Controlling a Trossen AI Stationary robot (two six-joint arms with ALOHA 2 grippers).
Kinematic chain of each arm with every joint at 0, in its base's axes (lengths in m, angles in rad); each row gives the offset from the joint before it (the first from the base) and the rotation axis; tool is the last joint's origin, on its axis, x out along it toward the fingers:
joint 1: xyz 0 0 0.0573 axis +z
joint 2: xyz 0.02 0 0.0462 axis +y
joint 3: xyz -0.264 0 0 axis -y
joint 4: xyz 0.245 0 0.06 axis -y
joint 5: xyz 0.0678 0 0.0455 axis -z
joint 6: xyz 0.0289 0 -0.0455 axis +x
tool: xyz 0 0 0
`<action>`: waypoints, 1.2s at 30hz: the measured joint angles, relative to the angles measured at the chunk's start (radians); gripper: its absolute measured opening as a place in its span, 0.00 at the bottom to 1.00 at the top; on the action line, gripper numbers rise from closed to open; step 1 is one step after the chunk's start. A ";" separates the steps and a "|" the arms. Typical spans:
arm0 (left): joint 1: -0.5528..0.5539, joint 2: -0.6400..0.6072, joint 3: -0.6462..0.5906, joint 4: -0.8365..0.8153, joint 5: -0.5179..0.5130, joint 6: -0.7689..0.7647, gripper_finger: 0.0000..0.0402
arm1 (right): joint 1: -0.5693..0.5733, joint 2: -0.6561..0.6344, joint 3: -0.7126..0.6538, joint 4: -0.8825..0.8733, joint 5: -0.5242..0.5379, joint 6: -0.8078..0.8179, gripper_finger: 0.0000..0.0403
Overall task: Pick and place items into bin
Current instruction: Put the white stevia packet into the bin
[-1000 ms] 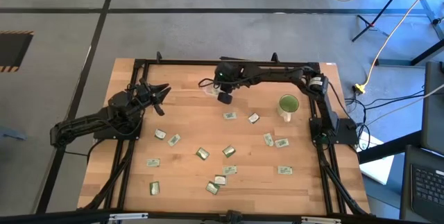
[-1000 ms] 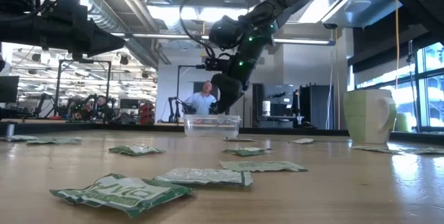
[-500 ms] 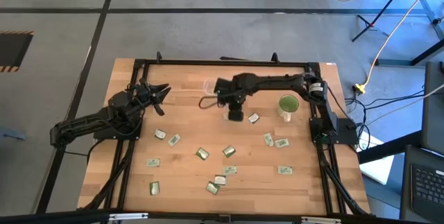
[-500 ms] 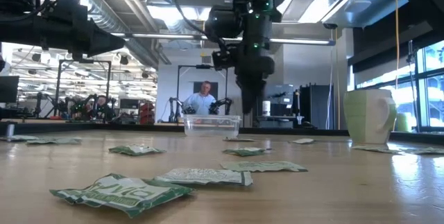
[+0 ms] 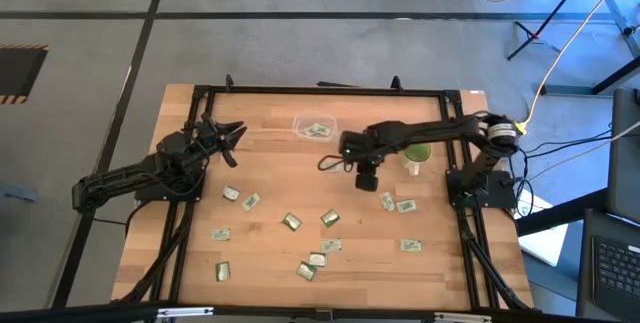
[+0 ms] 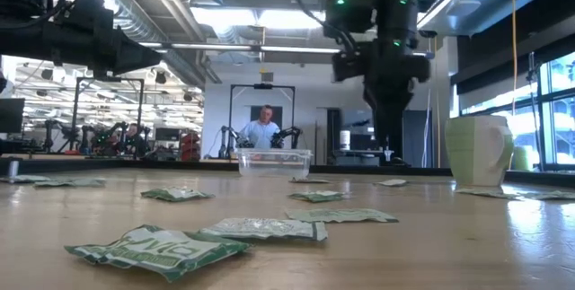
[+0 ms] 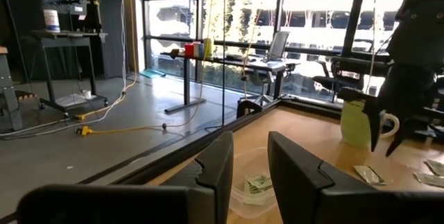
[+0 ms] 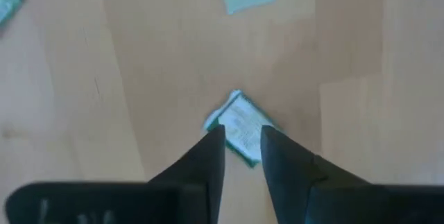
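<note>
Green-and-white packet (image 8: pixel 240 127) is now lying under the right gripper (image 8: pixel 241 156), which is leaving the bin (image 5: pixel 314 127) and descending, fingers narrowly parted, apparently empty, probably for another pick.

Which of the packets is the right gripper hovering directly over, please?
The packet lying between the right gripper's open fingertips, beside the green cup; the other packets lie farther off.

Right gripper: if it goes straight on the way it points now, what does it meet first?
Probably the packet lying flat on the table just beyond the right gripper; its narrowly parted fingers frame it. Depth is unclear.
</note>
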 joint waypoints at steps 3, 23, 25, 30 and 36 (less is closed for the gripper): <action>0.000 0.000 0.000 0.000 0.000 0.000 0.21 | 0.008 -0.026 -0.100 0.129 -0.001 -0.031 0.24; 0.000 0.000 0.000 0.001 -0.005 0.000 0.21 | -0.001 -0.018 -0.214 0.331 -0.001 -0.072 0.23; 0.000 0.000 0.000 0.001 -0.005 0.000 0.21 | -0.001 -0.018 -0.214 0.331 -0.001 -0.074 0.21; 0.000 0.000 0.000 -0.001 -0.005 0.000 0.21 | -0.001 -0.018 -0.214 0.330 -0.001 -0.074 0.17; 0.000 0.000 0.000 -0.002 -0.005 0.000 0.21 | -0.001 -0.018 -0.214 0.327 -0.001 -0.074 0.15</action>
